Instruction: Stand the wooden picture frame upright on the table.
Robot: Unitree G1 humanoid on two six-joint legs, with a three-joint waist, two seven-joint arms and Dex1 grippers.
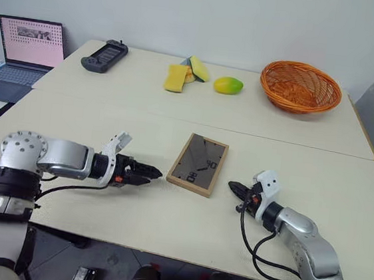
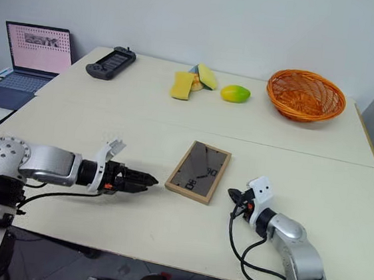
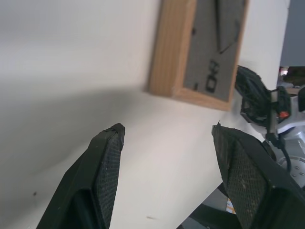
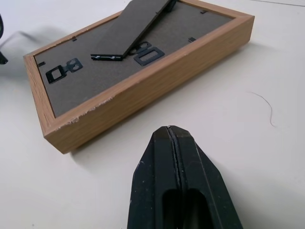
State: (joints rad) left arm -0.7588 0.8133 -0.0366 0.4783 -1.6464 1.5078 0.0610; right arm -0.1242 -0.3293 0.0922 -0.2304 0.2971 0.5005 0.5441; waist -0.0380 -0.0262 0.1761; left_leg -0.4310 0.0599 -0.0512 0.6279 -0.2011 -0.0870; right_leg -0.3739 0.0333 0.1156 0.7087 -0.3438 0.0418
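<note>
Wood-rimmed, the frame (image 1: 198, 164) lies flat on the tabletop (image 1: 108, 122), grey back and hinged stand facing up, between the two hands and touched by neither. Left hand (image 1: 150, 173) sits just beside its left edge with fingers spread; right hand (image 1: 235, 188) waits near the right edge, fingers pressed together. Probably best: the spread hand pinches the near rim and tips the frame up (stand swung out first). No readable writing on it.

An orange wicker basket (image 1: 300, 87) is sitting at the far right, with a mango (image 1: 228, 85) lying beside 2 yellow sponges (image 1: 176, 78). A black handheld controller (image 1: 105, 56) is resting far left, and a laptop (image 1: 31, 43) is glowing pink beyond it.
</note>
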